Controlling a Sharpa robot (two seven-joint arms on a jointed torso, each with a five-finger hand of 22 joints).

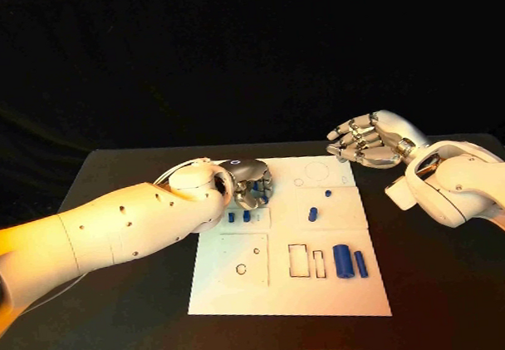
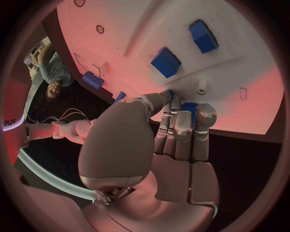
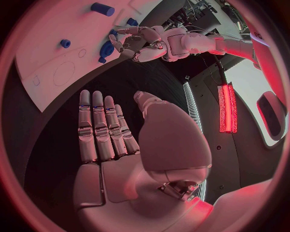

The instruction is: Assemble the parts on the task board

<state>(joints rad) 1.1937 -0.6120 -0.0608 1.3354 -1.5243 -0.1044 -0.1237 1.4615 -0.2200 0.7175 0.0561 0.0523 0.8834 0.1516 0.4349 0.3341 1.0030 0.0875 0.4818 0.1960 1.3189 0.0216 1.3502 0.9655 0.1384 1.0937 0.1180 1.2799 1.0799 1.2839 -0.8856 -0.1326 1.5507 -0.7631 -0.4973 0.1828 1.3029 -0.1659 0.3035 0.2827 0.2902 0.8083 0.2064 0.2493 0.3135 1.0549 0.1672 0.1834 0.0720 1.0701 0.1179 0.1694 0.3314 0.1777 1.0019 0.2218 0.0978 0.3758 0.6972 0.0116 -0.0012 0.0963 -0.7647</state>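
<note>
White task board [image 1: 290, 292] sits mid-bench on the black bench [image 1: 122, 321], long edge running away from the robot. Left hand [image 1: 248, 185] is over the board's far-left area, fingers [image 2: 181, 130] curled down with the tips a little above the board surface; left wrist view shows a blue part [image 2: 189, 107] between the fingertips, mostly covered, so it looks pinched, but how firm the grip is can't be told. Just beside that hand, two small blue parts [image 1: 239, 216] stand side by side in their pocket, almost under the fingers. Further right on the board: a tiny blue peg [image 1: 328, 193], then an oblong blue part [image 1: 313, 214] in the middle panel. Near the board's right edge, toward the robot, a wide blue cylinder [image 1: 343, 261] and a thin blue rod [image 1: 361, 264] lie parallel, just beside each other, next to two black-outlined slots [image 1: 307, 261]. Left panel has an outlined recess with a small oval hole [image 1: 241, 269]. Right hand [image 1: 368, 140] hangs off the board past its far-right corner, above the bench, holding nothing; right wrist view shows its fingers [image 3: 99, 128] straight and side by side, thumb apart, palm open. Left forearm [image 1: 113, 226] crosses the bench's left side and hides the board's far-left corner from the head view.
</note>
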